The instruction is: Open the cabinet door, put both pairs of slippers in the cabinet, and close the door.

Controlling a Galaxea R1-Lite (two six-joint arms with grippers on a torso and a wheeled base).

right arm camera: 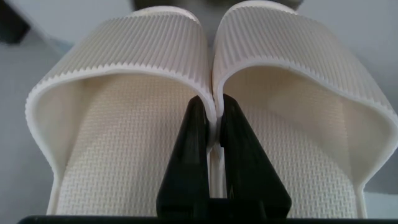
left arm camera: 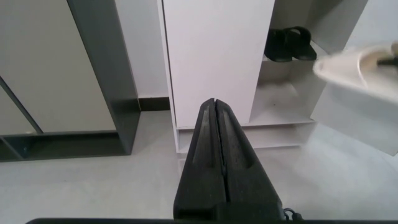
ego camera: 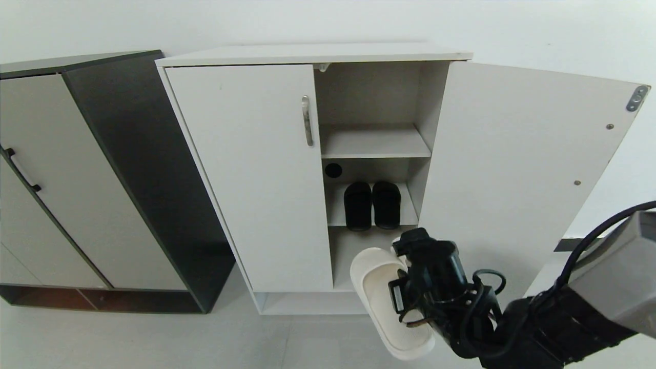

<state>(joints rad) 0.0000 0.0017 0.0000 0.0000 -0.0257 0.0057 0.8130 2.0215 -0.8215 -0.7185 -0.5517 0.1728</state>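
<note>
The right gripper (right arm camera: 215, 115) pinches the white slippers (ego camera: 379, 297) together by their inner edges, just before the bottom shelf (ego camera: 342, 246) of the cabinet (ego camera: 312, 54), below the black pair (ego camera: 371, 205). Keep that pinch firm, go in level, clear of the door (ego camera: 512, 169). The left gripper (left arm camera: 215, 109) hangs aside, fingers pressed together.

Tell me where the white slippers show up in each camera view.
Head view: white slippers low, right of centre, in the right gripper, before the open cabinet.
Left wrist view: beside the open cabinet.
Right wrist view: close up, inner edges pinched between the fingers.
Shared landmark: black slippers inside the cabinet.
</note>
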